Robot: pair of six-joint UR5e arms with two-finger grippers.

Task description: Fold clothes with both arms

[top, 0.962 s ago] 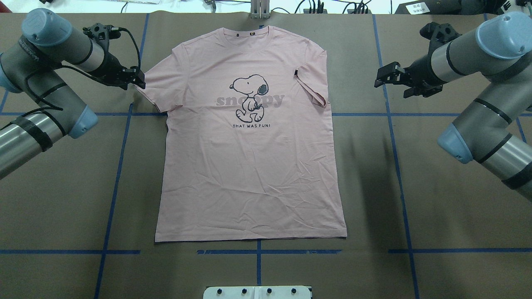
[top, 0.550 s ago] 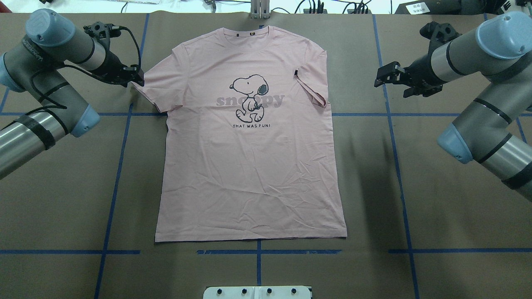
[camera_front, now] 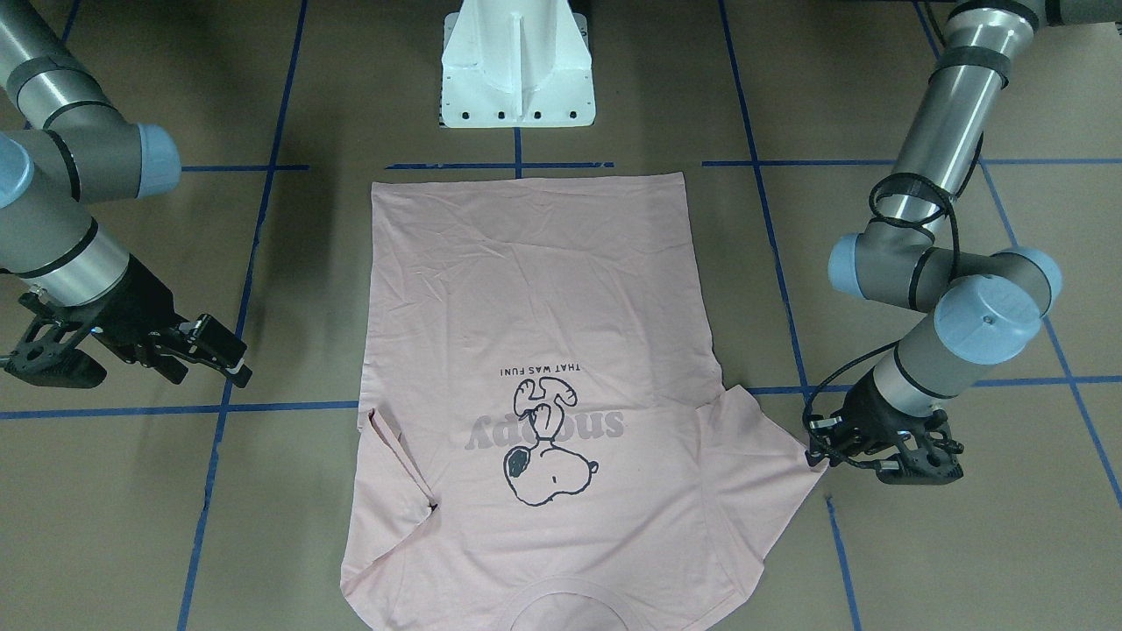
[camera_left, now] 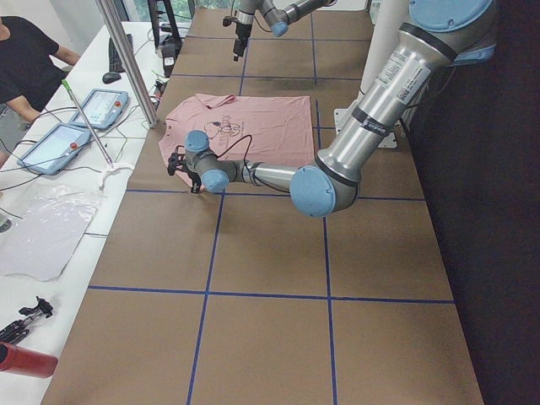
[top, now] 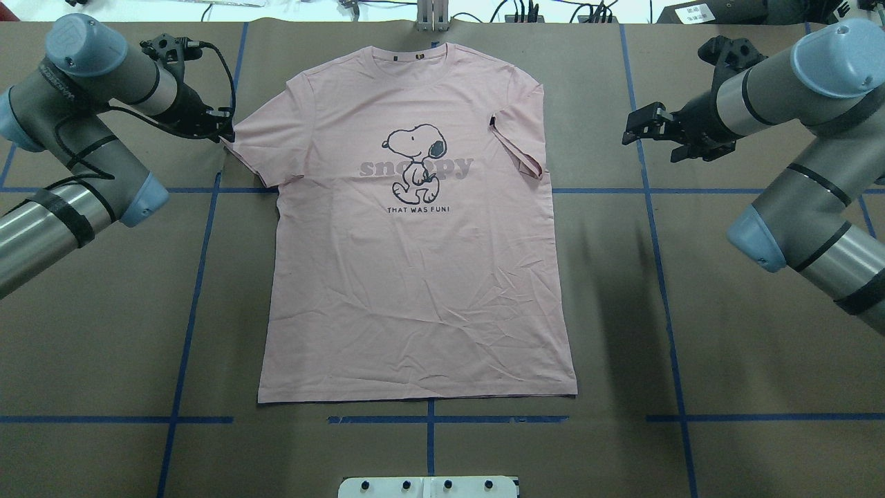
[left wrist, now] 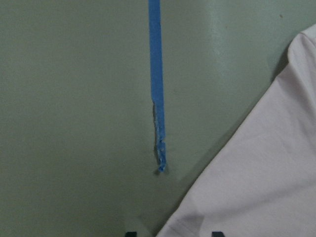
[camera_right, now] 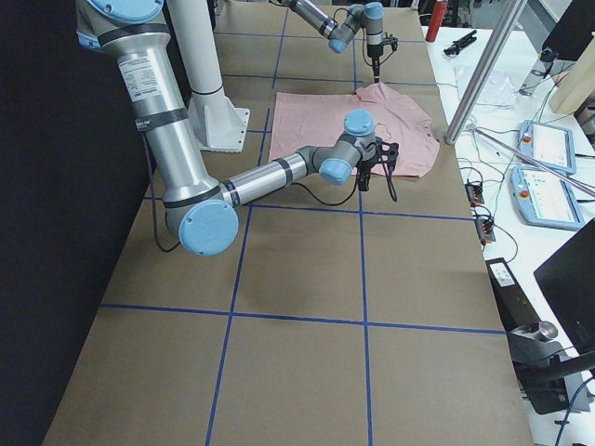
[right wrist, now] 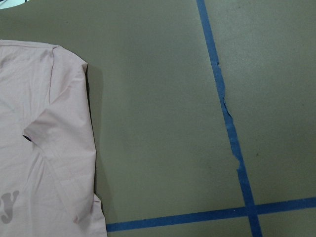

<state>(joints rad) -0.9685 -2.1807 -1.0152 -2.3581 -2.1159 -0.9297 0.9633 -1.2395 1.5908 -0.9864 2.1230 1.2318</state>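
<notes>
The pale pink short-sleeved Snoopy T-shirt [top: 415, 290] lies flat, print up, on the brown paper-covered table [top: 726, 332]. Only its right sleeve [top: 520, 138] is tucked inward. The black left gripper [top: 225, 131], jaws apart, straddles the left sleeve tip [top: 238, 142]. The black right gripper [top: 632, 128] hangs unclenched, well apart from the shirt. By my judgement, every body fold is yet to do.

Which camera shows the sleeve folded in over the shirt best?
Right wrist-mounted: the folded sleeve is close up, its crease and cuff opening clear. Overhead and front-facing show it whole but small; both side views, barely. Left wrist sees only the other sleeve.
</notes>
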